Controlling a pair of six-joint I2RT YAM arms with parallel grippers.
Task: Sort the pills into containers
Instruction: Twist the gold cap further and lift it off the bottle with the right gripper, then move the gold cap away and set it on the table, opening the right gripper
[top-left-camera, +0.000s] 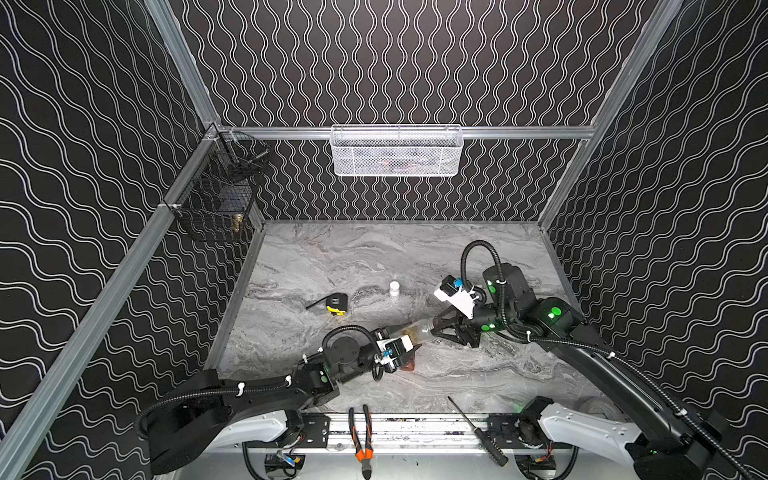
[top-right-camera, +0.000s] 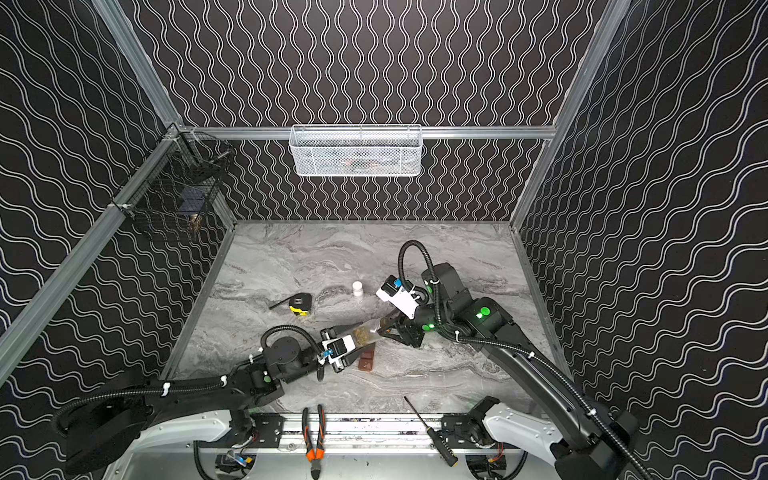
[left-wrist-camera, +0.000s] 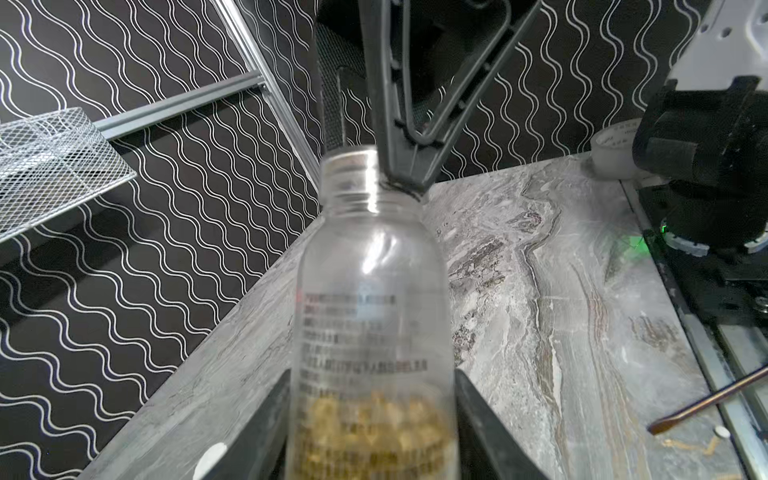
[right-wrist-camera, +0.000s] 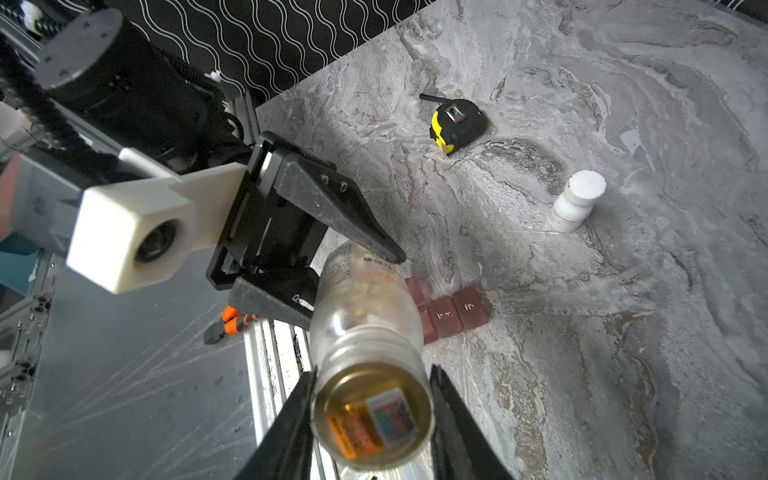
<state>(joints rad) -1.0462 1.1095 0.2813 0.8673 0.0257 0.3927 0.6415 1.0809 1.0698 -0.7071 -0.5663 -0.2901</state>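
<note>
The left gripper (left-wrist-camera: 372, 374) clamps the lower body of a clear pill bottle (right-wrist-camera: 365, 299); the right gripper (right-wrist-camera: 372, 374) clamps its capped neck. The bottle hangs on its side above the marble table (right-wrist-camera: 582, 374), with yellow pills (left-wrist-camera: 374, 428) inside. The reddish-brown containers (right-wrist-camera: 457, 311) lie on the table under it, partly hidden.

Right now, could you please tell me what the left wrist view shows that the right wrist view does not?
Only the left wrist view shows the white mesh basket, a tape roll and a screwdriver tip. Only the right wrist view shows the reddish-brown containers, the tape measure and orange-handled pliers. Both show the clear bottle, capped, with the left gripper on its body and the right gripper at its neck, above the marble table.
</note>
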